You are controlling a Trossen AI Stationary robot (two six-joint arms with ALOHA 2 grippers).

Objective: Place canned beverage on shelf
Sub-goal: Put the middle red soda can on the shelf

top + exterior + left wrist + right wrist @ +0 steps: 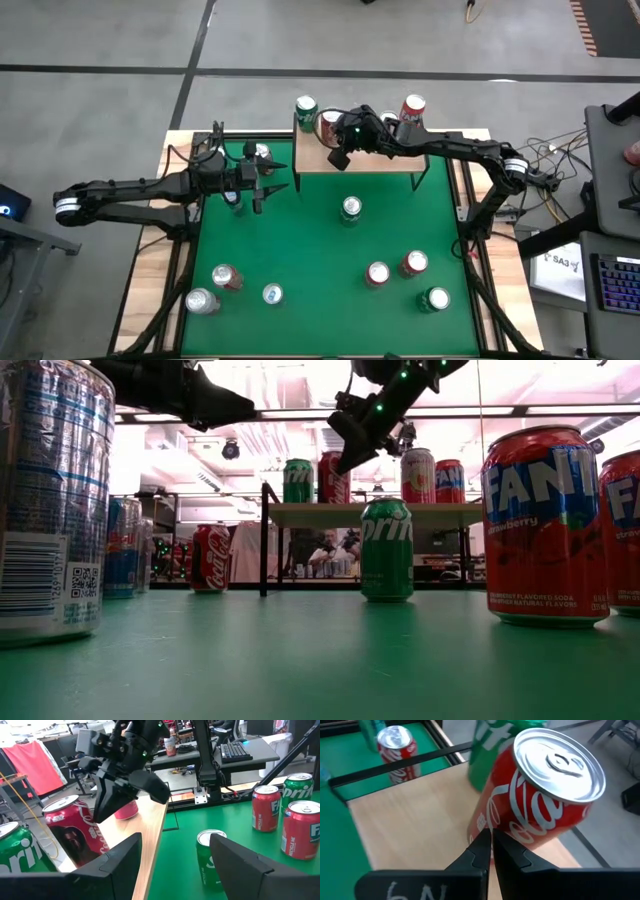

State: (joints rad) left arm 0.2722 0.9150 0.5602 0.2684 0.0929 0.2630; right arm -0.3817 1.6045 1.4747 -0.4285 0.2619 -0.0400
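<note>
From above, the shelf [375, 160] sits at the far edge of the green table [310, 250], its long side running left to right. 4 cans stand upright on it, tops up: a green can [306, 107] at the left corner, a red Coca-Cola can [331, 123] just beside it, and 2 more toward the right, one of them the red-and-white can [412, 106]. The right gripper [340, 157] hangs over the shelf's left part, near the Coca-Cola can, fingers pressed together and holding nothing. The left gripper [262, 183] hovers over the table left of the shelf, fingers part-way open and empty. 9 cans stand loose on the green, a Sprite can [350, 208] nearest the shelf's front.

At table height, the shelf [370, 513] shows as a thin pale board on black legs, the 4 cans upright along it. The right gripper [340, 452] points down in front of the Coca-Cola can [333, 478]. The Sprite can [386, 549] stands before the shelf.

Past the left wrist, the right gripper [102, 807] hangs above the board beside the Coca-Cola can [75, 832].

Past the right wrist, the shut fingertips [489, 851] sit right at the Coca-Cola can [540, 795]; whether they touch it I cannot tell.
</note>
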